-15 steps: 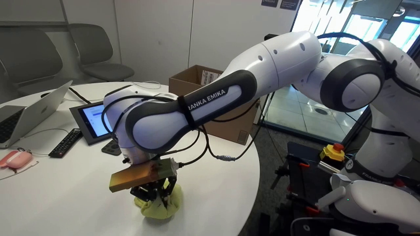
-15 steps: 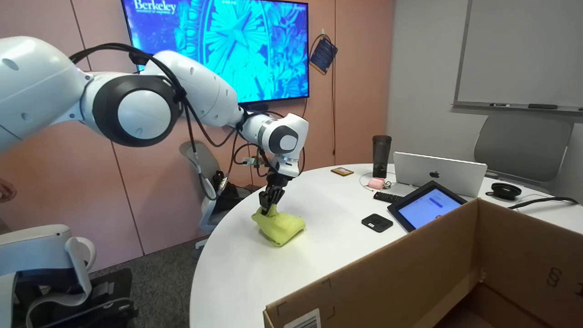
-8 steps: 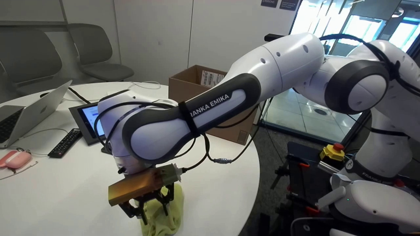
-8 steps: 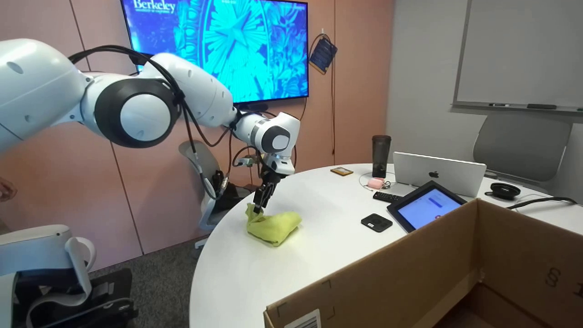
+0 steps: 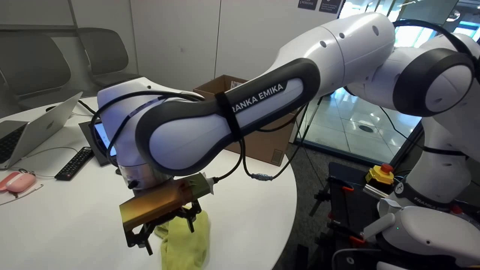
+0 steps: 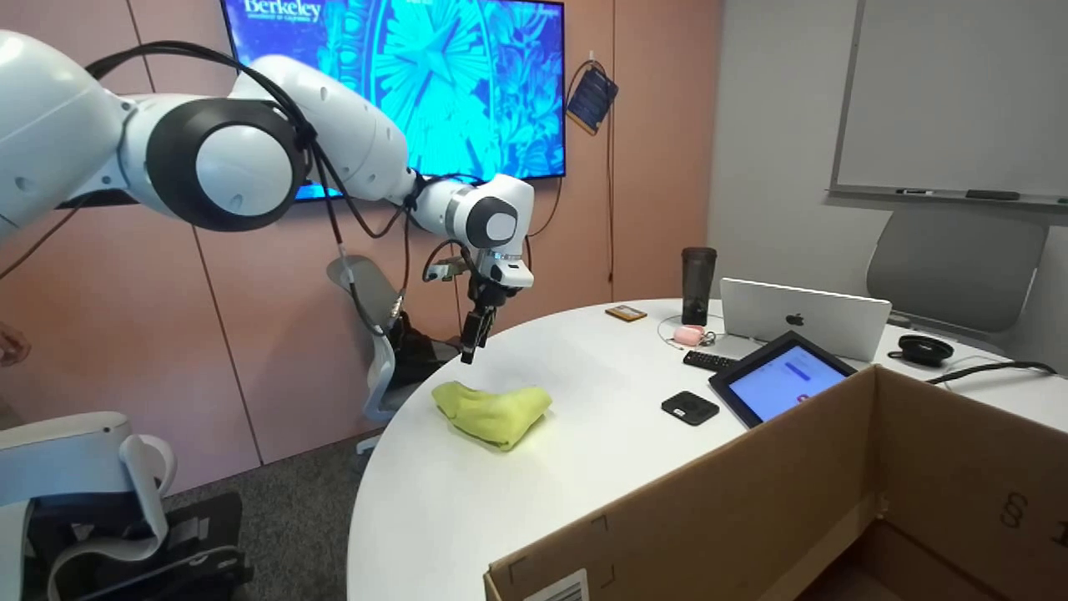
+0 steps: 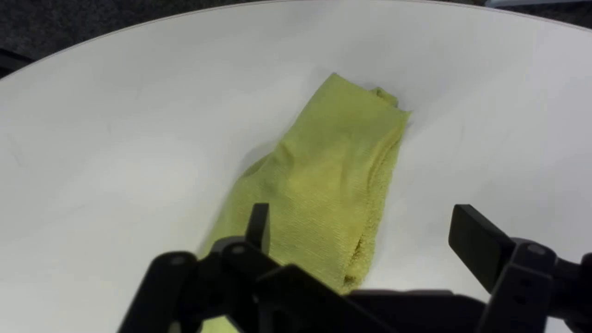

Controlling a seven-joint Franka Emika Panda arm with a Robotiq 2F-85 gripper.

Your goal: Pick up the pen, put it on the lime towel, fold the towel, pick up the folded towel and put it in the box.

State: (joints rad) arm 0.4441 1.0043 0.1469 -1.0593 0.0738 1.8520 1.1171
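My fingers [image 7: 481,249] stand wide apart, holding nothing, raised clear of the lime towel [image 7: 319,194] — in the wrist view one finger appears over the cloth, the opposite one over bare counter [image 7: 138,185]. The towel lies as a narrow, doubled bundle, slightly bent, its layered edge showing along one long side. I cannot see the pen, so whether it is tucked inside I cannot tell. The fold looks finished or nearly so, and I judge the lift to be next. To do that well, I should centre myself over the bundle, turn so that I straddle its narrow width, go down close to the surface and take every layer at once; then lift level, since a tilted bundle might let a pen slip out. The box [image 6: 709,492] stands open, well apart from the towel, so I would need height to clear its wall. The counter is white with a curved edge and looks smooth — pushed cloth may slide. It also carries a laptop [image 6: 768,309], a tablet [image 6: 784,380], a remote [image 6: 709,361] and a dark tumbler [image 6: 698,286]. Around it are grey chairs [image 5: 107,52], a whiteboard [image 6: 959,92] and a large screen [image 6: 476,92] lit blue.
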